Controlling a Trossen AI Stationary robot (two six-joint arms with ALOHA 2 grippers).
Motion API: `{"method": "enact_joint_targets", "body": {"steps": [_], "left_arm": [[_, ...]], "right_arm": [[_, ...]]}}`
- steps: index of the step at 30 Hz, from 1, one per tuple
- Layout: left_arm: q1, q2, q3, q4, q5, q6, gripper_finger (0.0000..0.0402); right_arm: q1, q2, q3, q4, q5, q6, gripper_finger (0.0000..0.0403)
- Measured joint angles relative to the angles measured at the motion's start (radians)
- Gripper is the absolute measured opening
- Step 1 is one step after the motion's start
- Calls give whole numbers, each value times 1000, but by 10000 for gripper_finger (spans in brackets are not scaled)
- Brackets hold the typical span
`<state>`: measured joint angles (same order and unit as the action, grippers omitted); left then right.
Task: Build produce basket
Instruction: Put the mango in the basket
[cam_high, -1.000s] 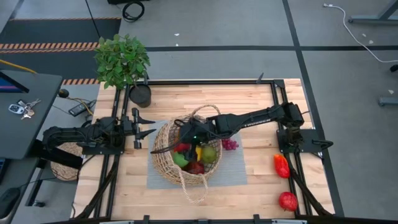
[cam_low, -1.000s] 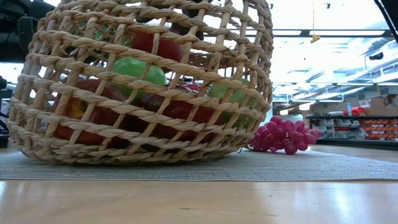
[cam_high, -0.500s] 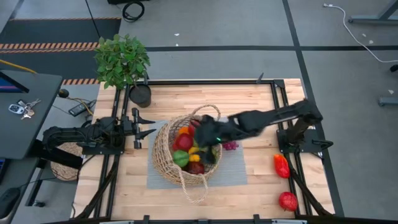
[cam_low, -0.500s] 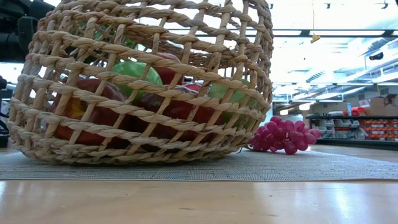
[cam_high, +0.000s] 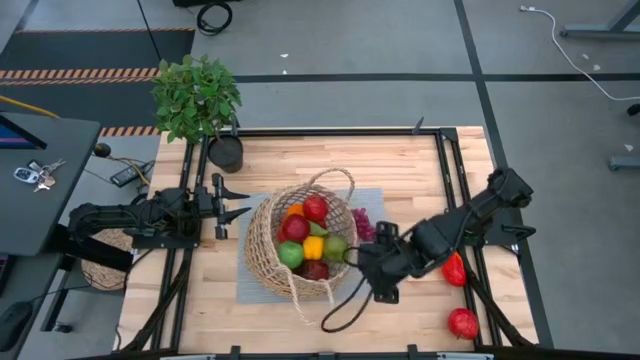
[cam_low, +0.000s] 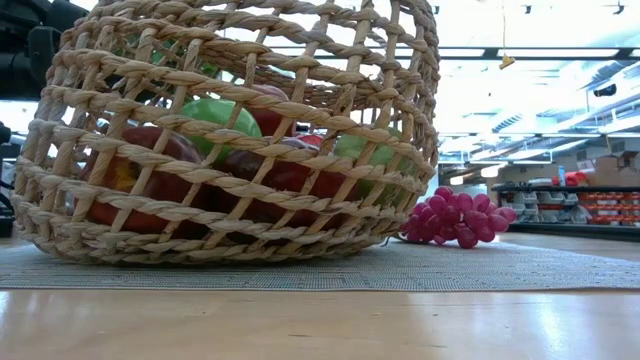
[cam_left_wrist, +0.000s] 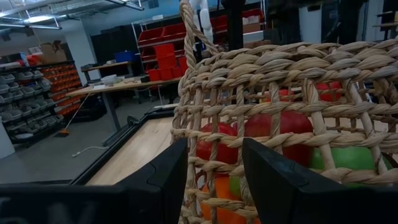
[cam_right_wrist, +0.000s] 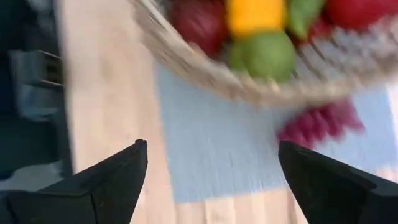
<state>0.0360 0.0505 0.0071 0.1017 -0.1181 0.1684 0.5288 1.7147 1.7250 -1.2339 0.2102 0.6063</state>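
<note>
The tan wicker basket (cam_high: 262, 248) stands on a grey mat (cam_high: 378, 278) at the table's middle. It holds produce: red apples (cam_high: 316, 208), a yellow pepper (cam_high: 314, 247), a green apple (cam_high: 290, 254) and more. Purple grapes (cam_high: 362, 228) lie on the mat by the basket's right side. A red pepper (cam_high: 453, 268) and a red fruit (cam_high: 463, 322) lie at the table's right. My right gripper (cam_high: 358, 262) is open and empty, just right of the basket and near the grapes (cam_right_wrist: 320, 124). My left gripper (cam_high: 246, 201) is open and empty at the basket's left wall (cam_left_wrist: 280, 81).
A potted plant (cam_high: 197, 95) stands at the table's far left corner. The basket's loop handles stick out toward the far side (cam_high: 335, 180) and the near side (cam_high: 312, 305). A black cable loop (cam_high: 340, 310) hangs under my right arm. Bare wood lies near the front edge.
My right gripper has drawn back from over the basket toward the table's right and near edges and now sits beside the basket's right side. In the low view a red fruit that was high in the basket has settled lower among the others.
</note>
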Motion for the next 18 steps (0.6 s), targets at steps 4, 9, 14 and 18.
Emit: {"method": "enact_joint_targets", "body": {"steps": [4, 9, 14, 18], "left_arm": [[0, 1, 0, -1, 0, 0, 160], [0, 1, 0, -1, 0, 0, 160], [0, 2, 0, -1, 0, 0, 160], [0, 2, 0, -1, 0, 0, 160]], "right_arm": [[52, -8, -32, -106, 59, 161, 363], [115, -16, -88, -137, 72, 299, 356], [139, -85, -200, -168, 67, 431, 346], [172, -198, -307, -127, 79, 545, 346]]}}
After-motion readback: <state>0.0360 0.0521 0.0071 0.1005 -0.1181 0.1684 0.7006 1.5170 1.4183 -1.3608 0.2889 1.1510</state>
